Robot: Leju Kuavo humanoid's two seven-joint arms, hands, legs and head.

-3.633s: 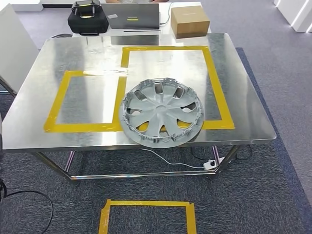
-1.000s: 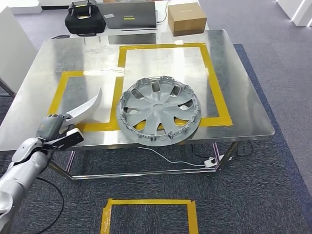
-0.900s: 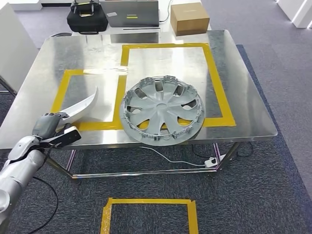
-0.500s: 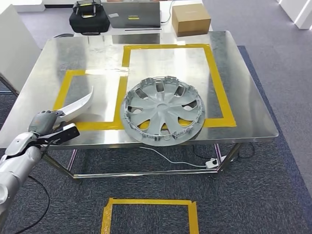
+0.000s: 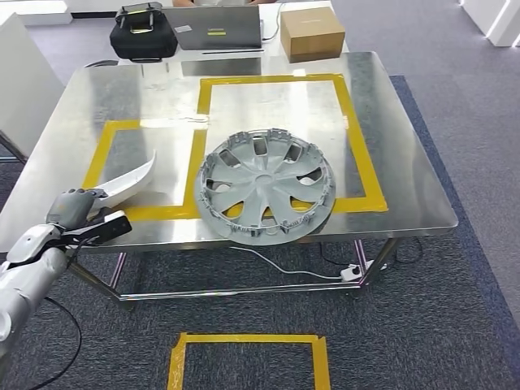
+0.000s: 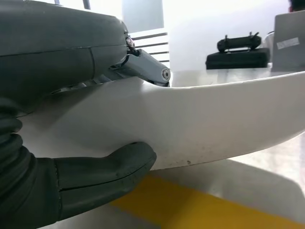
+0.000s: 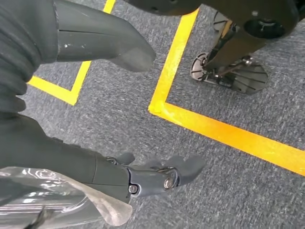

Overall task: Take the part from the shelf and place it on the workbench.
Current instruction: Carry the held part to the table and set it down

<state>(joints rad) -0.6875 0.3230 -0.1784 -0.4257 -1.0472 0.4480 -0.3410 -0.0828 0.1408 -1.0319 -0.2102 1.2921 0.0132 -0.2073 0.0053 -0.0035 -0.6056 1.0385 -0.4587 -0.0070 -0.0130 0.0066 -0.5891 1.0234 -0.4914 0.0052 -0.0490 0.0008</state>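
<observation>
Head view. Left hand [image 5: 75,213] at the near left corner of the workbench [image 5: 405,175], clasped around one end of the white curved part [image 5: 128,182]. Free end of the part reaching over the yellow tape [image 5: 156,211] into the left taped square, low above the steel; contact with the surface not resolvable. Hubcap [image 5: 265,186] flat on the bench, well right of the part, straddling the tape of the larger square. Bag [image 5: 144,34], laptop [image 5: 214,28] and box [image 5: 311,32] beyond the far edge.

Left wrist view. Part [image 6: 201,124] pinched between thumb [image 6: 104,174] on one face and fingers [image 6: 144,67] on the other. Yellow tape [image 6: 201,210] and steel close under the part, with a shadow beneath; apparently just clear of the surface.

Right wrist view. Right hand [image 7: 118,114] hanging over grey carpet and floor tape [image 7: 216,131], thumb and fingers apart, nothing between them.

Step in hand, by judgement: placing, with pick-up and carry evidently complete and only the set-down left. Next move calls for lowering the part until settled flat inside the left square, clear of the hubcap, then spreading the fingers and drawing the hand back toward the near edge without dragging the part along.
</observation>
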